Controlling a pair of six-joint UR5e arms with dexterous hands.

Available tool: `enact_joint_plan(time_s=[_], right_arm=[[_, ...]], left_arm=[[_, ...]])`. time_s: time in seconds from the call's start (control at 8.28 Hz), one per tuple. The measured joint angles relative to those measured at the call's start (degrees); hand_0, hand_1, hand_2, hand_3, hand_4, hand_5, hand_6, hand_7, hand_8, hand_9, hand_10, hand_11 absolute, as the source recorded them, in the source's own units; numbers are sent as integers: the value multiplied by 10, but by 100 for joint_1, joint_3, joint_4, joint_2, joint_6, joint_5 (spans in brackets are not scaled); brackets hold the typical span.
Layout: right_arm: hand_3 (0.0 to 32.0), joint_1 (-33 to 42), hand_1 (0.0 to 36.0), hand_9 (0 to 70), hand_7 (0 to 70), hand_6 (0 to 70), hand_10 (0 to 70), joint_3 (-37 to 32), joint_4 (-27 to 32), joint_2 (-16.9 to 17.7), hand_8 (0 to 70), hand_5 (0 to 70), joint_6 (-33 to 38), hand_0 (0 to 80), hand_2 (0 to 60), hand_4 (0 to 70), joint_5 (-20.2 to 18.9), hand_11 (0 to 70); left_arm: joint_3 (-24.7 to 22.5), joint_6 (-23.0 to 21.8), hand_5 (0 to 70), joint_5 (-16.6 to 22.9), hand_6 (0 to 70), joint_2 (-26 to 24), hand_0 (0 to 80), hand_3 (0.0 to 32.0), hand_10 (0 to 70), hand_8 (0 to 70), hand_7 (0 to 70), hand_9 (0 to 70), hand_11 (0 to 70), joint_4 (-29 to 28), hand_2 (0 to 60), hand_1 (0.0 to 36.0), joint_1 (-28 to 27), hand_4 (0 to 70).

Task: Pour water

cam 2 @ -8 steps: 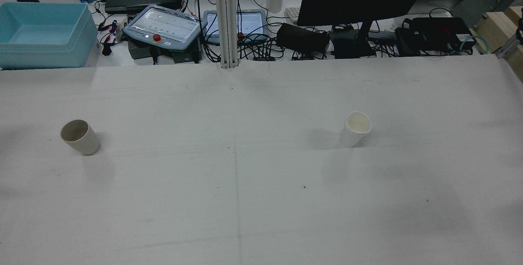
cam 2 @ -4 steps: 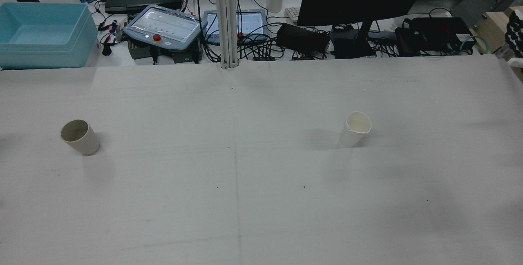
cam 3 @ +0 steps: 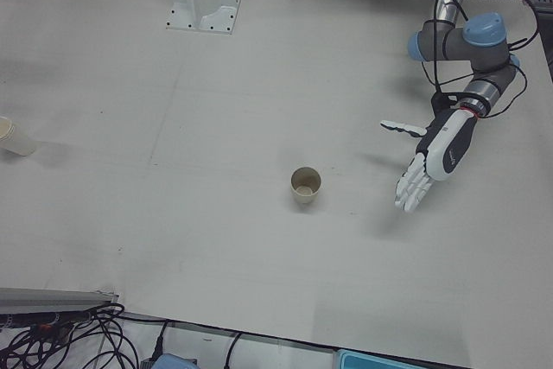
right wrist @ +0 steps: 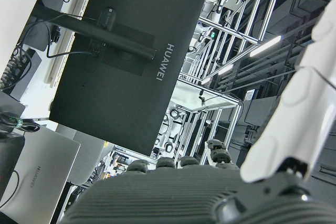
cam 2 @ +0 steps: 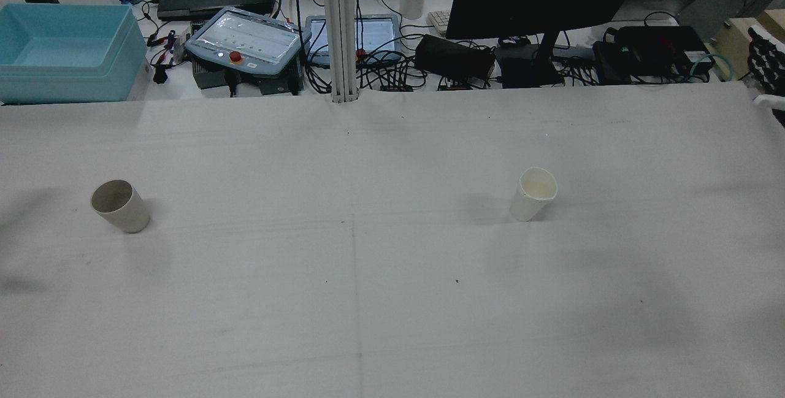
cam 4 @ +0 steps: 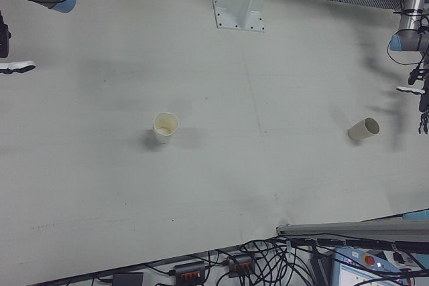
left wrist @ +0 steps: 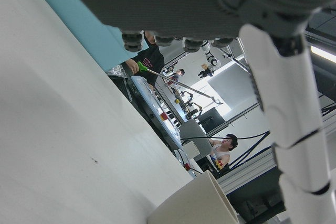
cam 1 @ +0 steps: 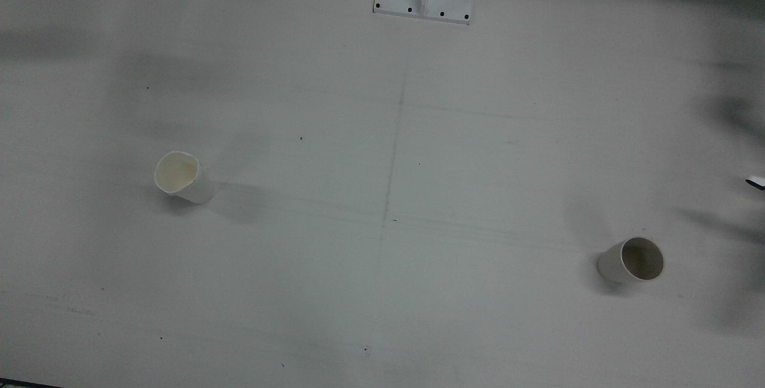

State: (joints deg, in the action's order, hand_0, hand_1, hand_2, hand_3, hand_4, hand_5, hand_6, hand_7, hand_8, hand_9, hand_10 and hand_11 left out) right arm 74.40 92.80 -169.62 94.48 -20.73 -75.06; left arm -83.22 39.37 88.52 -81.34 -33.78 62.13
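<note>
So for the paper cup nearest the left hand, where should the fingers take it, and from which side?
Probably around the side wall, about mid-height. The grey-lined paper cup stands upright with its mouth open, apart from anything else on the table. The left hand hangs open beside it on the outer side with fingers spread, so a sideways approach from there seems shortest and keeps the rim clear for pouring.

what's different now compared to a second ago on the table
The right hand has crept further into the rear view at the table's right edge; a second ago only a sliver showed there. It holds nothing. Both paper cups, the greyish one and the white one, stand where they were, untouched.
</note>
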Motion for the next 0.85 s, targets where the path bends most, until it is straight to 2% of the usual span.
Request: enact_joint_plan(time_s=[0.24, 0.36, 0.6, 0.72, 0.85], right_arm=[[0, -11, 99, 0, 0, 0, 0, -9, 0, 0, 0, 75, -4, 456, 37, 47, 0, 0], [0, -21, 99, 0, 2, 2, 0, -13, 0, 0, 1, 79, -7, 455, 37, 49, 0, 0], [0, -26, 98, 0, 4, 4, 0, -22, 0, 0, 2, 81, -12, 455, 38, 50, 0, 0], [0, -36, 97, 0, 3, 5, 0, -28, 0, 0, 1, 78, -16, 453, 40, 50, 0, 0], [0, -46, 97, 0, 4, 5, 0, -30, -3, 0, 3, 77, -17, 452, 41, 49, 0, 0]], left_arm=[[230, -143, 0, -367, 2, -204, 486, 76, 26, 0, 20, 0, 56, -88, 29, 158, -355, 0], [344, -167, 0, -450, 1, -332, 484, 66, 26, 0, 18, 0, 56, -119, 28, 156, -448, 0], [543, -267, 0, -574, 9, -557, 487, 16, 27, 0, 14, 0, 57, -150, 34, 158, -526, 28], [592, -313, 0, -641, 9, -634, 488, 4, 28, 0, 11, 0, 58, -141, 37, 159, -537, 42], [641, -336, 0, -699, 9, -684, 487, 8, 28, 0, 12, 0, 58, -126, 40, 158, -541, 40]])
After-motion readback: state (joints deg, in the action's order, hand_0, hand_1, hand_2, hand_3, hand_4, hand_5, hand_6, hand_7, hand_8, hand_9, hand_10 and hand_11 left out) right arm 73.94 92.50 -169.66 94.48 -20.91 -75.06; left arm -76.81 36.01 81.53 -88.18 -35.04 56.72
